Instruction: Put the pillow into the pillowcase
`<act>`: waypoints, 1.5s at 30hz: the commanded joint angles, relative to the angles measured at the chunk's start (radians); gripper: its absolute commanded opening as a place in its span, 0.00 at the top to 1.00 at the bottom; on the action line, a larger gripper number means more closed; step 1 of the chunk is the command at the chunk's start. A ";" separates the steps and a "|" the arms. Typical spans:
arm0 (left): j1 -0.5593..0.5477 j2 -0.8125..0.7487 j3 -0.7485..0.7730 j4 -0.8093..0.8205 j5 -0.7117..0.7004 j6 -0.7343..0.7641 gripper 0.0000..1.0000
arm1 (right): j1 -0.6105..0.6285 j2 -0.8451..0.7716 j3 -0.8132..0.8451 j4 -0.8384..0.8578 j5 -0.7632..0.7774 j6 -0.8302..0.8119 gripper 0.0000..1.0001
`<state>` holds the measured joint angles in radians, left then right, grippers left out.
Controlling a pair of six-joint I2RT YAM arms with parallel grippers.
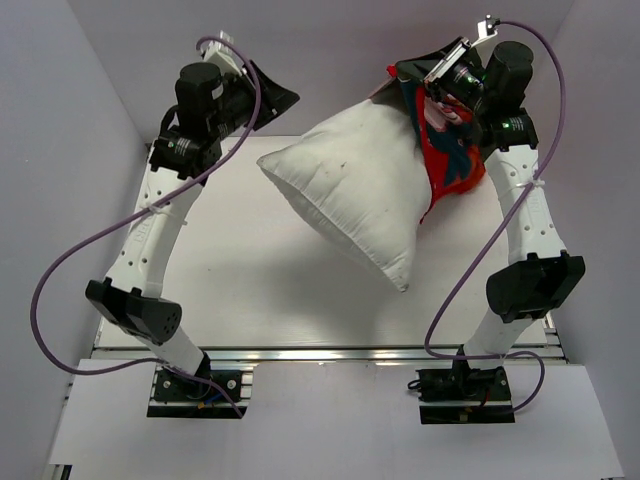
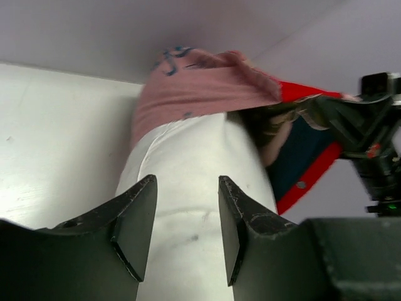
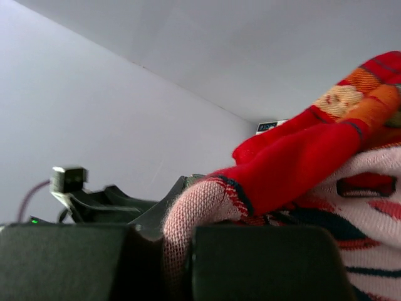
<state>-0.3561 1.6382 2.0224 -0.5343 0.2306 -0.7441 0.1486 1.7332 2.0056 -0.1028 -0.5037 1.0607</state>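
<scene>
The white pillow (image 1: 360,195) hangs slanted above the back middle of the table, its upper right end inside the red-orange pillowcase (image 1: 455,165). My right gripper (image 1: 405,78) is raised at the back right and shut on the pillowcase's edge (image 3: 188,219), whose pink reverse and red face (image 3: 301,157) bunch over the jaws. My left gripper (image 1: 285,100) is open and empty at the back left, apart from the pillow. In the left wrist view its gripper (image 2: 187,207) frames the pillow (image 2: 188,163), with the pillowcase's pink reverse (image 2: 200,88) draped over the far end.
Grey walls close in the white table (image 1: 250,290) at the back and both sides. The right gripper shows in the left wrist view (image 2: 369,125). The left gripper shows in the right wrist view (image 3: 106,200). The metal rail (image 1: 330,353) runs along the near edge.
</scene>
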 commanded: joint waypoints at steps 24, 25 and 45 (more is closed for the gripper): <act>0.256 -0.512 -0.617 -0.024 -0.355 0.170 0.32 | -0.020 -0.092 0.082 0.172 -0.009 0.131 1.00; 0.258 -0.520 -0.631 -0.029 -0.361 0.170 0.32 | -0.020 -0.090 0.094 0.172 -0.009 0.146 1.00; 0.330 -0.363 -1.254 0.663 0.131 -0.073 0.42 | -0.058 -0.161 0.191 0.198 -0.030 0.308 1.00</act>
<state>-0.0212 1.1618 0.7864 -0.1654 0.1520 -0.7437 0.0910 1.6905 2.1078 -0.1059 -0.5346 1.2919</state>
